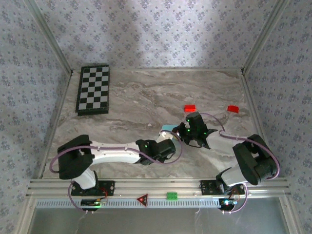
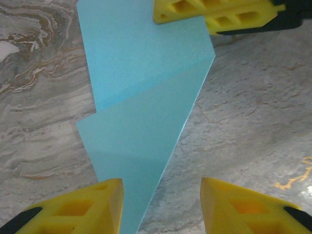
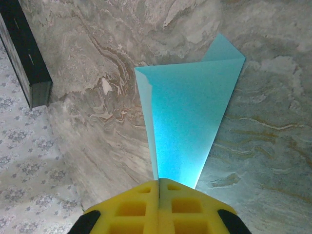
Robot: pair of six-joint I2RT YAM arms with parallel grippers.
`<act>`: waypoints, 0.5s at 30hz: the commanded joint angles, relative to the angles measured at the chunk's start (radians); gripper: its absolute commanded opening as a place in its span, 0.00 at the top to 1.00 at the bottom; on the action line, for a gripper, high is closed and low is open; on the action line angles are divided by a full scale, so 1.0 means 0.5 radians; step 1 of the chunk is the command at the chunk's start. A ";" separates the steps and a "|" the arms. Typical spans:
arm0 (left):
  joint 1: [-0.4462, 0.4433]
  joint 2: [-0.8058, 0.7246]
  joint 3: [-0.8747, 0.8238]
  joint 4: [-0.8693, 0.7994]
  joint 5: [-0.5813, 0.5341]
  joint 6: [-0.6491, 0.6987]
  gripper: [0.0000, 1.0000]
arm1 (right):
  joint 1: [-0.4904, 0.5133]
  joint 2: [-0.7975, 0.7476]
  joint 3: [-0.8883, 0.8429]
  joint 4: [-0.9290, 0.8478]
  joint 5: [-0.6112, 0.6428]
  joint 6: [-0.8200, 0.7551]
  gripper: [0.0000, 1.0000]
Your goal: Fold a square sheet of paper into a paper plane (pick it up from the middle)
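**Right end effector clamped on the paper plane; left end effector apart.**

From above, you see a cyan corner beside the right end effector. Your left wrist view gives the layout. The paper plane lies on the desk, its long axis running between both end effectors and its narrow end between the left's parted fingers. Your right wrist view shows closed fingers pinching its edge.

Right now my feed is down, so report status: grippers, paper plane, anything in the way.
Left gripper open over the paper plane. Right gripper shut on it. Two red blocks beyond, clear of it.
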 commanded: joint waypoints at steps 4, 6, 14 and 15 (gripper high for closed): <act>-0.044 0.126 0.130 -0.222 -0.194 0.071 0.57 | 0.008 0.011 0.044 -0.020 -0.020 0.046 1.00; -0.053 0.164 0.155 -0.240 -0.203 0.076 0.59 | 0.007 0.010 0.053 -0.031 -0.020 0.047 1.00; -0.069 0.281 0.223 -0.302 -0.245 0.054 0.67 | 0.009 0.011 0.066 -0.022 -0.032 0.067 1.00; -0.071 0.293 0.231 -0.311 -0.249 0.053 0.68 | 0.011 0.010 0.066 -0.024 -0.034 0.069 1.00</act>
